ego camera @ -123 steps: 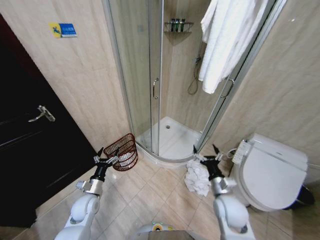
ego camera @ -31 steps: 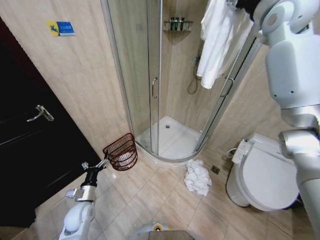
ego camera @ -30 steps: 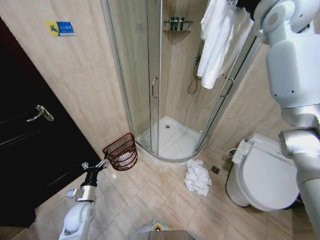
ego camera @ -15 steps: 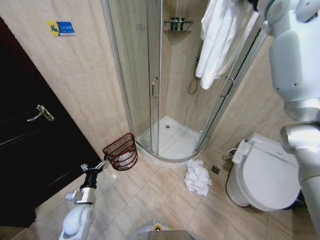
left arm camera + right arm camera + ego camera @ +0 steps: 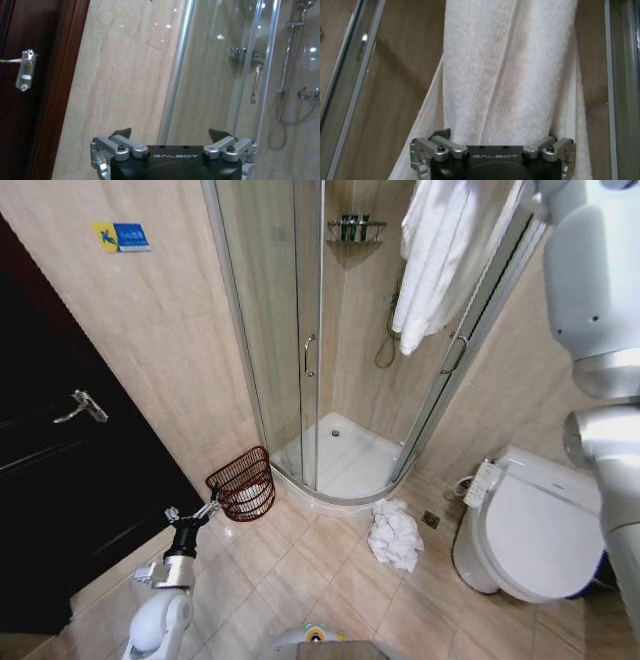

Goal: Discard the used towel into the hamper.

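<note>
Head view looks down; wrist views face shower door (image 5: 300, 330) closely.

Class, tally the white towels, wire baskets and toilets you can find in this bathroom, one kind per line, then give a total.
White towels: 2, hanging towel, crumpled towel
Wire baskets: 1, hamper
Toilets: 1, toilet
Total: 4

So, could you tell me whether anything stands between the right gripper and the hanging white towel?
Nothing visible does. The hanging white towel drapes directly in front of the right gripper, and its folds appear to reach between the open fingers.
</note>
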